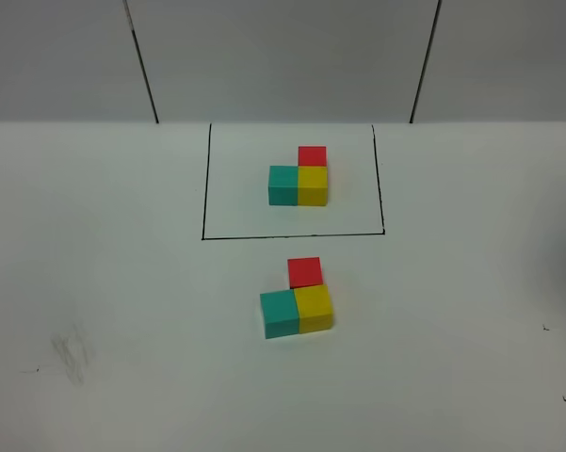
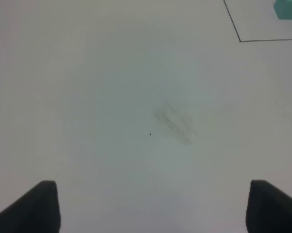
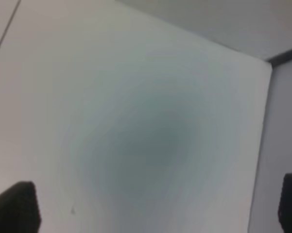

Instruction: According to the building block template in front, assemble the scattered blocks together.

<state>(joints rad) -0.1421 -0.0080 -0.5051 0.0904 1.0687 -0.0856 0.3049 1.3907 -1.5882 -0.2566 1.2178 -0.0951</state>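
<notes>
Both claws, left claw (image 2: 150,206) and right claw (image 3: 155,206), hang open over bare white desk (image 1: 104,282), far from the three unframed matte cubes (image 1: 298,301); any needless return could nudge the slightly skewed red cube (image 1: 304,271) further from matching the black-framed cube template (image 1: 299,176).

Building block template (image 1: 299,179): three small matte cubes in an L, inside a thin black drawn rectangle outline (image 1: 205,188) at the far middle of the tabletop (image 1: 104,282). Teal cube left, yellow cube touching its right side, red cube touching the far side of the yellow. All flat, square to the outline.

Scattered blocks (image 1: 298,299): same three colours, just outside the near line of the outline, unframed. Teal cube (image 1: 280,314) left, yellow cube (image 1: 314,308) touching its right side, red cube (image 1: 305,272) at the yellow's far side, shifted slightly left. Group rotated slightly against the template. All resting flat on the tabletop.
</notes>
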